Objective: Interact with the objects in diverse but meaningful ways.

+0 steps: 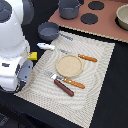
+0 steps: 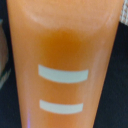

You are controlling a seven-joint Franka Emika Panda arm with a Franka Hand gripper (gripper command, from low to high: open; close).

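1. Found no claw fingers in either view, so could not tell whether apart, together or clamped on anything.
2. Saw the arm (image 1: 12, 45) at the exterior view's left edge, with its lower end beside the mat (image 1: 97, 75).
3. Filled nearly the whole wrist view with the loaf (image 2: 65, 55), so judged it to lie straight ahead of the claw and very near; could not say whether touching.
4. Read the loaf's long axis as running crosswise to its two white stripes (image 2: 63, 74), with the body broadening toward one end.
5. Could not find the loaf in the exterior view; presumably hidden by the arm.
6. Noted the yellow box (image 1: 32, 56) just beside the arm, and the white utensil (image 1: 46, 46) and pan (image 1: 48, 31) near it.
7. Noted, farther out on the mat, the plate (image 1: 69, 65), the sausage (image 1: 63, 87) and the orange-handled cutlery (image 1: 87, 58).
8. Judged that any grasp would need the fingers set across the loaf's short width, not along its length.
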